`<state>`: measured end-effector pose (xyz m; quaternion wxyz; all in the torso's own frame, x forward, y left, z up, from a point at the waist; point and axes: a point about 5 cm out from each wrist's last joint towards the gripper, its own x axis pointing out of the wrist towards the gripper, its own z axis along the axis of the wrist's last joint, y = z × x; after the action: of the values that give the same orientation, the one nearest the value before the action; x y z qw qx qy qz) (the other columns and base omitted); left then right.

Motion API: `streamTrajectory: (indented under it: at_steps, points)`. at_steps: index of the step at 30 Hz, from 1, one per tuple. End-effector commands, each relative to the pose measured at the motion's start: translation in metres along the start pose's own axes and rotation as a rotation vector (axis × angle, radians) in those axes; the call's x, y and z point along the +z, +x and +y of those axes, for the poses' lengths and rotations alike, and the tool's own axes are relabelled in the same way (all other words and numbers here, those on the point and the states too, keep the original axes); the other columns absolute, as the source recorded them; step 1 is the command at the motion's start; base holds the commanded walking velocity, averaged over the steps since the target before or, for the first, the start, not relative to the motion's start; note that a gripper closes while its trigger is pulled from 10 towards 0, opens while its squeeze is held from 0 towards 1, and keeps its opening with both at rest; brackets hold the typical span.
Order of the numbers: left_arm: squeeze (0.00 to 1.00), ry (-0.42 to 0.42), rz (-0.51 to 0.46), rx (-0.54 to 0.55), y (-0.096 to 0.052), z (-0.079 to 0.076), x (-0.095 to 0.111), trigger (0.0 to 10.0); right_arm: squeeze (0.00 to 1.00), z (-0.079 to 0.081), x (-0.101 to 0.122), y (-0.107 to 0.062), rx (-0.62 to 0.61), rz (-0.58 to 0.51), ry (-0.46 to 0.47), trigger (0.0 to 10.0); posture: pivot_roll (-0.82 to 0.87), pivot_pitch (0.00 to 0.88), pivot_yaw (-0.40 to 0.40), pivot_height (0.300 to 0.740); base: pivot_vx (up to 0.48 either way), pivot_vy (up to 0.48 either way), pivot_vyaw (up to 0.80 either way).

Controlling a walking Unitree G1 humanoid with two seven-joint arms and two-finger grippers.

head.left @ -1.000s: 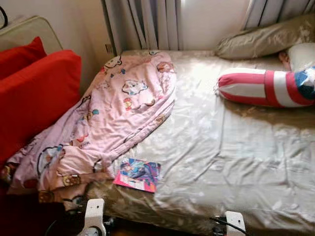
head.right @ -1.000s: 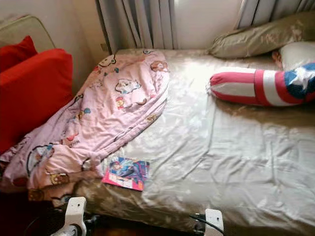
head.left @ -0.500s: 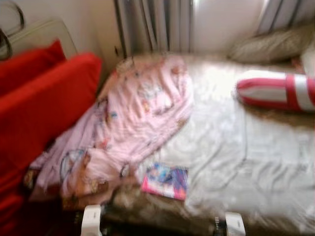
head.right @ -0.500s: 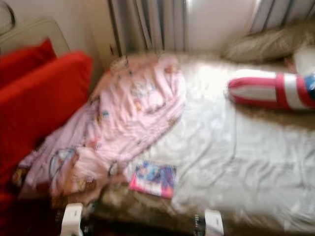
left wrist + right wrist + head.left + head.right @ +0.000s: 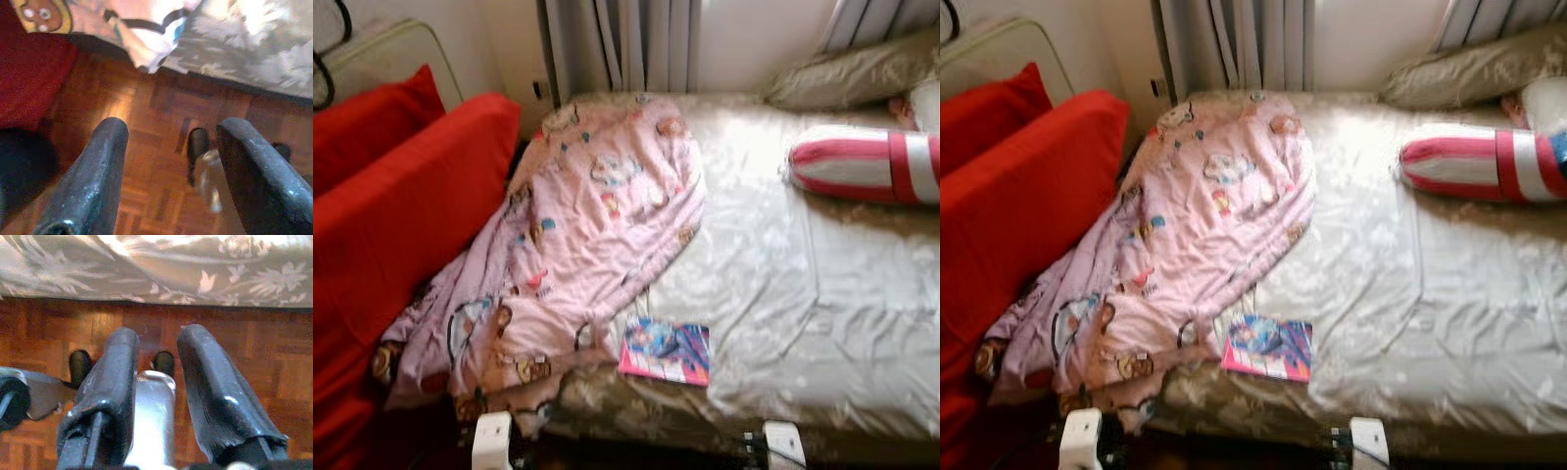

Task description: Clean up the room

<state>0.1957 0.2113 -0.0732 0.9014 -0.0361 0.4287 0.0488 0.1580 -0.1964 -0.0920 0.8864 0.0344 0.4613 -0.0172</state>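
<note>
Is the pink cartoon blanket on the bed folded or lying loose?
Loose. The pink blanket lies rumpled and unfolded across the left part of the bed, its lower end spilling over the edge beside the red cushion.

A bed (image 5: 822,294) covered in a shiny beige sheet is carrying a rumpled pink cartoon-print blanket (image 5: 578,235) that is spilling over its left edge. A colourful book (image 5: 666,350) is lying flat near the front edge, just beside the blanket. A red-and-white striped bolster (image 5: 867,164) and a beige pillow (image 5: 852,78) are resting at the far right.
</note>
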Motion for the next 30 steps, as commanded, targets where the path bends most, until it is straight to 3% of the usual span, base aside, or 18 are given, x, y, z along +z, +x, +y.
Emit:
streamTrajectory:
  at_steps: [1,5,13,18,23,30]
  points:
    - [0.0,-0.01,0.049,0.01,-0.003,0.003,-0.015,10.0,0.0,0.006,0.003,0.001,0.015,-0.011,-0.004,10.0,0.04,0.078,0.066,0.74,0.0,0.0,0.8]
    - [0.0,-0.012,0.05,0.007,-0.003,0.002,-0.015,10.0,0.0,0.007,0.003,0.002,0.02,-0.009,-0.011,10.0,0.04,0.078,0.067,0.74,0.188,0.0,0.8]
    - [0.0,-0.021,0.054,0.006,-0.003,0.001,-0.016,10.0,0.0,0.011,0.006,0.003,0.028,-0.016,-0.009,10.0,0.04,0.077,0.066,0.74,0.299,0.0,0.0]
    - [0.0,-0.026,0.057,0.006,-0.003,0.001,-0.017,10.0,0.0,0.012,0.008,0.003,0.035,-0.025,-0.019,10.0,0.04,0.078,0.064,0.74,0.302,0.0,0.73]
    - [0.0,-0.019,0.05,0.002,-0.003,0.002,-0.017,10.0,0.0,0.013,0.008,0.003,0.035,-0.036,-0.001,10.0,0.04,0.081,0.063,0.74,0.18,0.0,0.0]
    - [0.0,-0.071,-0.01,-0.012,-0.003,0.002,-0.009,10.0,0.0,0.015,0.03,0.006,0.044,-0.126,0.012,10.0,0.04,0.089,0.06,0.74,0.0,0.0,0.0]
